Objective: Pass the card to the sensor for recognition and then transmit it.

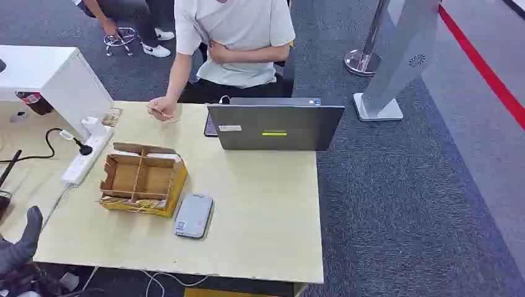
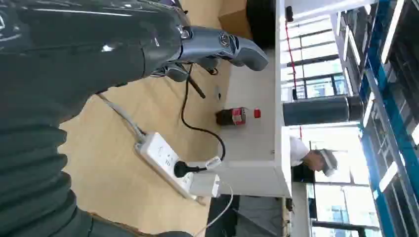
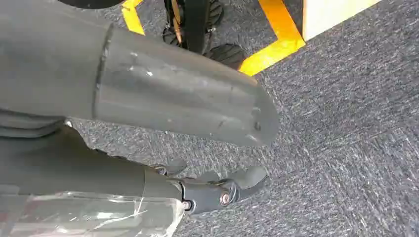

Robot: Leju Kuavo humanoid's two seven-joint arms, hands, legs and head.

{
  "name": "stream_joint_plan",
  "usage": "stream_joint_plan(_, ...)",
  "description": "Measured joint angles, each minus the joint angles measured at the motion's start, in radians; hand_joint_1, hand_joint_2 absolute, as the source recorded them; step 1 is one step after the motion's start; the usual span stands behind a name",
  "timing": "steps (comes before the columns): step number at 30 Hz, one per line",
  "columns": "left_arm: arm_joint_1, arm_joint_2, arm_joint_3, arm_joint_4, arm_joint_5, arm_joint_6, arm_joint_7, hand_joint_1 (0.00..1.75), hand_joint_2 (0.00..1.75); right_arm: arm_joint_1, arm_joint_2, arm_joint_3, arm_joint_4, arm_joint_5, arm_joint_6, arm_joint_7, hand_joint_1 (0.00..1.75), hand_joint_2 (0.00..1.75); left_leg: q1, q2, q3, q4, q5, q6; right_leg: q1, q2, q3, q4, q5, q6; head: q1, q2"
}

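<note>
Dark grey robot hand with silver screws, ribbed cover.

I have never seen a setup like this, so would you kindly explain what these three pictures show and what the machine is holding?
This is a humanoid robot with two arms ending in fingered hands. The wide picture is from its head, looking down at a pale wooden table. On it lie an open yellow cardboard box with dividers, a flat grey card sensor, a white power strip and a grey laptop; a seated person in a white shirt faces it. The other two pictures come from wrist cameras and appear turned. The left hand hovers beside the table, holding nothing. The right hand hangs over grey carpet, also empty.
</note>
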Motion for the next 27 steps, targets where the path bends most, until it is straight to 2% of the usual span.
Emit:
stream_joint_plan(12,-0.153,0.085,-0.203,0.056,-0.346,0.070,0.129,0.00,1.75,-0.012,0.008,0.000,0.009,0.038,0.016,0.011,0.00,0.00,0.000,0.000,0.000,0.000,0.000,0.000,0.000,0.000,0.000,0.000,0.000,0.000,0.000,0.000)
stream_joint_plan(16,-0.170,0.094,-0.223,0.067,-0.378,0.077,0.143,0.00,1.75,-0.013,0.008,0.000,0.010,0.042,0.016,0.013,0.00,0.00,0.000,0.000,0.000,0.000,0.000,0.000,0.000,0.000,0.000,0.000,0.000,0.000,0.000,0.000)
stream_joint_plan(18,-0.221,0.120,-0.285,0.100,-0.481,0.095,0.184,0.00,1.75,-0.017,0.012,0.000,0.013,0.056,0.018,0.015,0.00,0.00,0.000,0.000,0.000,0.000,0.000,0.000,0.000,0.001,0.000,0.000,0.000,0.000,0.000,0.000)
stream_joint_plan(24,-0.306,0.167,-0.378,0.157,-0.645,0.126,0.251,0.00,1.75,-0.024,0.016,0.000,0.016,0.077,0.023,0.021,0.00,0.00,0.000,0.000,0.000,0.000,0.000,0.000,0.000,0.001,0.000,0.000,0.000,0.000,0.000,0.000)
stream_joint_plan(25,-0.321,0.177,-0.395,0.168,-0.674,0.133,0.263,1.75,1.75,-0.025,0.016,0.000,0.017,0.078,0.026,0.022,0.00,0.00,0.000,0.000,0.000,0.000,0.001,0.000,0.000,0.001,0.000,0.000,0.000,0.000,0.000,0.000)
stream_joint_plan(27,-0.349,0.193,-0.428,0.190,-0.731,0.144,0.287,1.75,1.75,-0.027,0.019,0.000,0.019,0.088,0.029,0.025,0.00,0.00,0.000,0.001,0.000,0.001,0.001,0.000,0.000,0.001,0.000,0.000,0.000,0.000,0.000,0.000)
